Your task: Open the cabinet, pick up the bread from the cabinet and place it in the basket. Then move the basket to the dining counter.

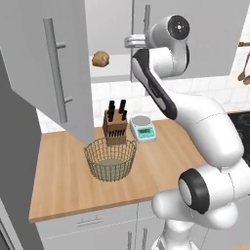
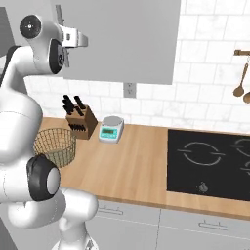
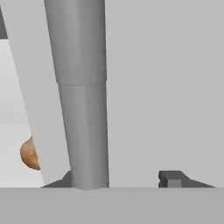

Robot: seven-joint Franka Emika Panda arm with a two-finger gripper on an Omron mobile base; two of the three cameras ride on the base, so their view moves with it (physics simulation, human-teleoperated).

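The cabinet's left door (image 1: pixel 44 73) stands swung open. On the shelf inside lies the bread (image 1: pixel 100 59), a small golden-brown roll, which also peeks out at the left of the hand view (image 3: pixel 29 154). My gripper (image 1: pixel 132 41) (image 3: pixel 116 179) is up at the shut right door, its fingers straddling the door's grey vertical bar handle (image 3: pixel 83 109). The bar lies against the left fingertip, and a gap separates it from the right fingertip (image 3: pixel 173 178). Below, the wire basket (image 1: pixel 111 158) (image 2: pixel 54 145) sits empty on the wood counter. The dining counter is out of view.
A knife block (image 1: pixel 115 128) and a kitchen scale (image 1: pixel 142 128) stand behind the basket on the wood counter (image 1: pixel 63 185). A black cooktop (image 2: pixel 210 163) lies to the right. Wooden spoons (image 2: pixel 240 83) hang on the tiled wall. The open door overhangs the counter's left part.
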